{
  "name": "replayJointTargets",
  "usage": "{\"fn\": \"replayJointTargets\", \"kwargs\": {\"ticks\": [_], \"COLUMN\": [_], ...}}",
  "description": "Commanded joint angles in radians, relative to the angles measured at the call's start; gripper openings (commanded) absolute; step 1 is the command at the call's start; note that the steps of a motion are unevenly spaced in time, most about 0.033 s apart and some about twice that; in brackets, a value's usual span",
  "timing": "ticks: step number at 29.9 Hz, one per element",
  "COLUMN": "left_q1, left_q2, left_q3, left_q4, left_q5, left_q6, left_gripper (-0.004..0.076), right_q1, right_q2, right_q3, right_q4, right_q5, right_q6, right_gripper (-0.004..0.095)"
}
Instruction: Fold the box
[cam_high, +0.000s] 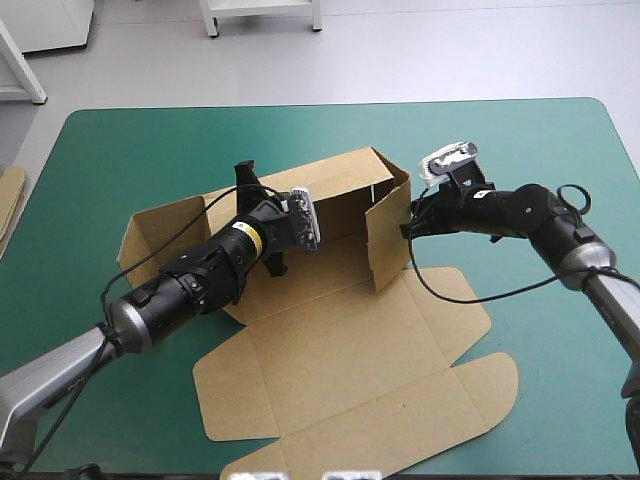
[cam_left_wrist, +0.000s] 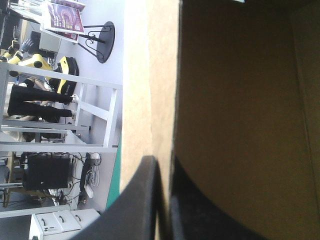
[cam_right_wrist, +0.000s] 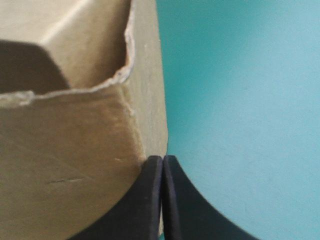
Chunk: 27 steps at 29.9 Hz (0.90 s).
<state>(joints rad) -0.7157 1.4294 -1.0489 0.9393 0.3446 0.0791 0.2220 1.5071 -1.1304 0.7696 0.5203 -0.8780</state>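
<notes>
The brown box (cam_high: 340, 360) lies mid-table with its lid panel flat toward the near edge. Its back wall (cam_high: 340, 185) and right end wall (cam_high: 388, 240) stand raised. My left gripper (cam_high: 246, 185) sits at the top edge of the back wall. In the left wrist view its black fingers (cam_left_wrist: 162, 162) are all but shut, with the board's edge (cam_left_wrist: 150, 100) between them. My right gripper (cam_high: 408, 225) is at the outer edge of the right end wall. Its fingers (cam_right_wrist: 163, 159) are pressed together at the corner of the brown wall (cam_right_wrist: 75, 150).
The teal-green cover (cam_high: 520, 150) shows bare to the right of and behind the box. An edge of more brown board (cam_high: 10, 195) shows at the table's left edge. The box's left flap (cam_high: 160, 235) lies tilted outward.
</notes>
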Motion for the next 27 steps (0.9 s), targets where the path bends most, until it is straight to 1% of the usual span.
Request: {"fn": "replayJointTargets", "kwargs": {"ticks": [1, 3, 6, 9, 12, 13, 16, 19, 20, 23, 27], "left_q1": [-0.007, -0.007, -0.007, -0.007, -0.007, -0.007, -0.007, -0.007, -0.007, -0.007, -0.007], "left_q2": [-0.012, -0.012, -0.011, -0.011, -0.011, -0.011, -0.011, -0.011, -0.011, -0.011, -0.011], "left_q3": [-0.006, -0.006, -0.006, -0.006, -0.006, -0.006, -0.006, -0.006, -0.006, -0.006, -0.006], "left_q4": [-0.066, -0.066, -0.066, -0.066, -0.066, -0.066, -0.066, -0.066, -0.066, -0.066, -0.066], "left_q5": [-0.044, -0.040, -0.036, -0.031, -0.031, -0.031, -0.031, -0.031, -0.031, -0.031, -0.031], "left_q6": [-0.041, -0.043, -0.045, -0.045, -0.047, -0.049, -0.059, -0.059, -0.059, -0.059, -0.059], "left_gripper": [-0.0009, -0.0009, -0.0009, -0.0009, -0.0008, -0.0009, -0.0008, -0.0009, -0.0009, -0.0009, -0.0009], "right_q1": [-0.004, -0.004, -0.004, -0.004, -0.004, -0.004, -0.004, -0.004, -0.004, -0.004, -0.002], "right_q2": [-0.057, -0.057, -0.060, -0.068, -0.078, -0.080, -0.079, -0.068, -0.063, -0.048, -0.038], "right_q3": [0.015, 0.018, 0.018, 0.018, 0.020, 0.020, 0.020, 0.022, 0.022, 0.022, 0.022], "right_q4": [0.190, 0.216, 0.214, 0.203, 0.178, 0.178, 0.182, 0.188, 0.195, 0.229, 0.284], "right_q5": [-0.037, -0.022, -0.006, 0.031, 0.056, 0.059, 0.059, 0.008, 0.001, 0.004, -0.006], "right_q6": [-0.190, -0.227, -0.263, -0.281, -0.279, -0.279, -0.279, -0.279, -0.279, -0.284, -0.342], "right_gripper": [-0.0013, -0.0013, -0.0007, 0.0061, 0.0192, 0.0266, 0.0440, 0.0559, 0.0573, 0.0575, 0.0575]}}
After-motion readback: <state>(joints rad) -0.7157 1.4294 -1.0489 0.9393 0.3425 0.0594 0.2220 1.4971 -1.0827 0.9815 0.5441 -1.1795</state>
